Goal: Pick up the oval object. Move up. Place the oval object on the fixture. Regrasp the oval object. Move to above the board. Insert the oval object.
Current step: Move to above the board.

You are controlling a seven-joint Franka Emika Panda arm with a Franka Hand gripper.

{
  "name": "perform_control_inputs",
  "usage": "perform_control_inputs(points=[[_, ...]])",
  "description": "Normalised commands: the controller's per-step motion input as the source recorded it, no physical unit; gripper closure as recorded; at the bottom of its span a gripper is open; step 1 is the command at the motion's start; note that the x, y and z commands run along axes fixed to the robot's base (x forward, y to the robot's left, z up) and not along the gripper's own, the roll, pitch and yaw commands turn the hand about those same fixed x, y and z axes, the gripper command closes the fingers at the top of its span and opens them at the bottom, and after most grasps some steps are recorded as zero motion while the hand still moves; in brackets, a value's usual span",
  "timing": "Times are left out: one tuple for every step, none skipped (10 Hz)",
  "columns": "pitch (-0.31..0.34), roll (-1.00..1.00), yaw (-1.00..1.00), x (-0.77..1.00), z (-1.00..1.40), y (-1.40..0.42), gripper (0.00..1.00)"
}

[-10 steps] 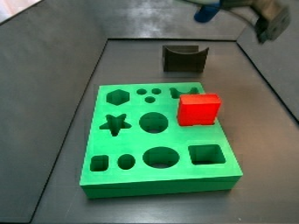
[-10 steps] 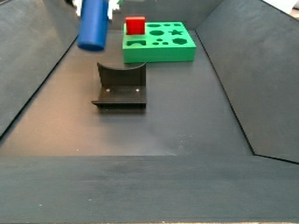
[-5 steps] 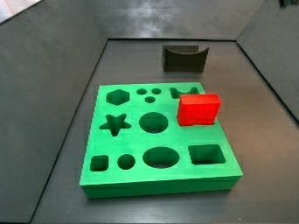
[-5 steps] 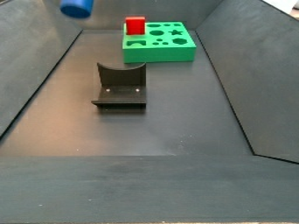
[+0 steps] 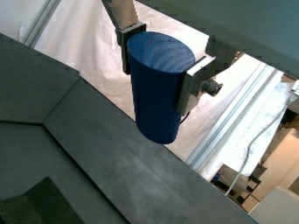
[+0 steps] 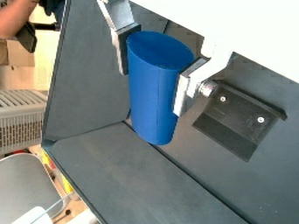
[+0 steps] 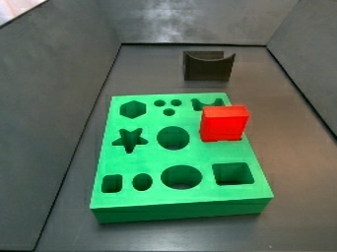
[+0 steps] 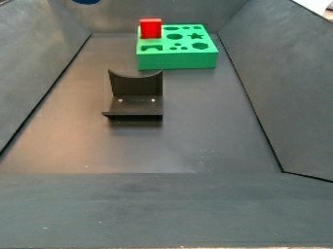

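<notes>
In both wrist views my gripper (image 5: pixel 158 66) (image 6: pixel 152 66) is shut on the oval object (image 5: pixel 156 96) (image 6: pixel 155 96), a smooth blue peg held upright between the silver fingers, high above the dark floor. Only a blue sliver of the peg (image 8: pixel 88 2) shows at the top edge of a side view; the gripper itself is above both side views. The fixture (image 7: pixel 208 65) (image 8: pixel 132 95), a dark notched block, stands empty on the floor. The green board (image 7: pixel 145 162) (image 8: pixel 176 61) lies flat with its cut-out holes open.
A red cube (image 7: pixel 224 122) (image 8: pixel 150 29) sits on the board near one edge. Sloping dark walls (image 7: pixel 53 79) (image 8: pixel 260 97) enclose the floor on all sides. Bare floor (image 8: pixel 169 156) lies between the fixture and the near wall.
The gripper with the blue peg has risen up and out of both side views; only a sliver remains at one top edge. Board, cube and fixture have not moved.
</notes>
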Motion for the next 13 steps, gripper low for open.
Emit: perform_control_inputs(points=[[0.116, 0.01, 0.28, 0.08, 0.01, -0.04, 1.00], [0.097, 0.02, 0.27, 0.09, 0.01, -0.05, 1.00], [0.076, 0.03, 0.25, 0.08, 0.01, -0.05, 1.00], [0.068, 0.03, 0.25, 0.08, 0.01, -0.05, 1.00], [0.058, 0.03, 0.23, 0.08, 0.01, -0.05, 1.00], [0.055, 0.03, 0.21, 0.08, 0.01, -0.05, 1.00], [0.054, 0.03, 0.20, 0.08, 0.01, -0.05, 1.00], [0.084, -1.00, -0.02, -0.89, 0.32, -1.00, 1.00], [0.081, -1.00, -0.02, -0.90, 0.33, -1.00, 1.00], [0.044, -1.00, -0.02, -0.96, 0.36, -1.00, 1.00], [0.031, -1.00, -0.01, -1.00, 0.34, -0.99, 1.00], [0.011, -1.00, 0.00, -1.00, 0.34, -0.95, 1.00], [0.003, -1.00, 0.00, -1.00, 0.33, -0.93, 1.00]])
